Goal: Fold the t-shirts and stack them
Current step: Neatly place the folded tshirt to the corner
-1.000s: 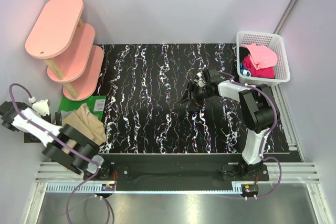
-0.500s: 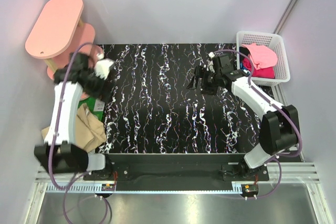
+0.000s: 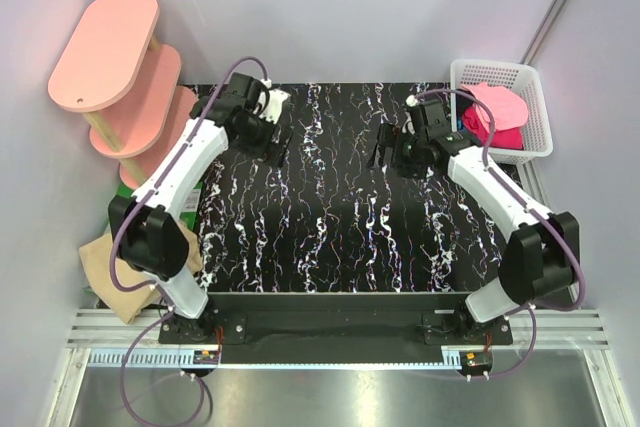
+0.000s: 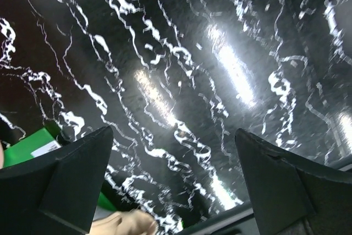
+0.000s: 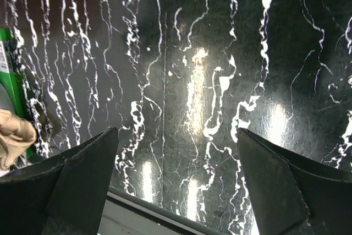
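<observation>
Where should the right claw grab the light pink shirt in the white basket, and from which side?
Probably pinch a raised fold of the pink shirt from straight above: it lies crumpled on top of the pile, and the basket walls block a sideways approach. The right claw is open and nearest.

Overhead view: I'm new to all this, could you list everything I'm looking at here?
Table: one, black with white veining, centre.
Shelves: three tiers, pink ovals, far left.
Basket: one, white, far right.
Pink t-shirt: one, on top in the basket.
Magenta t-shirt: one, under the pink one.
Tan t-shirt: one, beside the table's near left corner.
Green item: one, table's left edge, mostly hidden.
Left arm, right arm: white and black, reaching over the table.
Left gripper, right gripper: black, open, empty.
</observation>
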`<state>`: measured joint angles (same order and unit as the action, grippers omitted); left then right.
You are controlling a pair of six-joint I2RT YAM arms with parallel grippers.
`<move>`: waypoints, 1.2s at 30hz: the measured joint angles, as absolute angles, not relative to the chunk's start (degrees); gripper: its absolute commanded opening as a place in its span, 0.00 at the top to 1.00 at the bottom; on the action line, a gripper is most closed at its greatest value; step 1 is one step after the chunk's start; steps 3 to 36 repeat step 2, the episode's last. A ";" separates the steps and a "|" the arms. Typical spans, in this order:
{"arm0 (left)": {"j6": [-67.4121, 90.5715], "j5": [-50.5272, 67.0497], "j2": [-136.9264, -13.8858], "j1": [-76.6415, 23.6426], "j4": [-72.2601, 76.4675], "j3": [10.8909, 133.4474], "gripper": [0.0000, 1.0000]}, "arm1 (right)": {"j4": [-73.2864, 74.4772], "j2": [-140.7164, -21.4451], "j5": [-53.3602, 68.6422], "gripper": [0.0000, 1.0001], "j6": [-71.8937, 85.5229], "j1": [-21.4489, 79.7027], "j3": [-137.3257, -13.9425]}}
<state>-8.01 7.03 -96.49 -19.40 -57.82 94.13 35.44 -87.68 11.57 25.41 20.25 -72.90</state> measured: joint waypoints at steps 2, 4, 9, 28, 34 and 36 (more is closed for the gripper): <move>-6.76 7.03 -96.49 -19.44 -56.53 94.11 0.01 | 35.51 -87.48 11.51 0.03 25.32 20.25 -73.60; -6.76 7.03 -96.49 -19.44 -56.53 94.11 0.01 | 35.51 -87.48 11.51 0.03 25.32 20.25 -73.60; -6.76 7.03 -96.49 -19.44 -56.53 94.11 0.01 | 35.51 -87.48 11.51 0.03 25.32 20.25 -73.60; -6.76 7.03 -96.49 -19.44 -56.53 94.11 0.01 | 35.51 -87.48 11.51 0.03 25.32 20.25 -73.60; -6.76 7.03 -96.49 -19.44 -56.53 94.11 0.01 | 35.51 -87.48 11.51 0.03 25.32 20.25 -73.60; -6.76 7.03 -96.49 -19.44 -56.53 94.11 0.01 | 35.51 -87.48 11.51 0.03 25.32 20.25 -73.60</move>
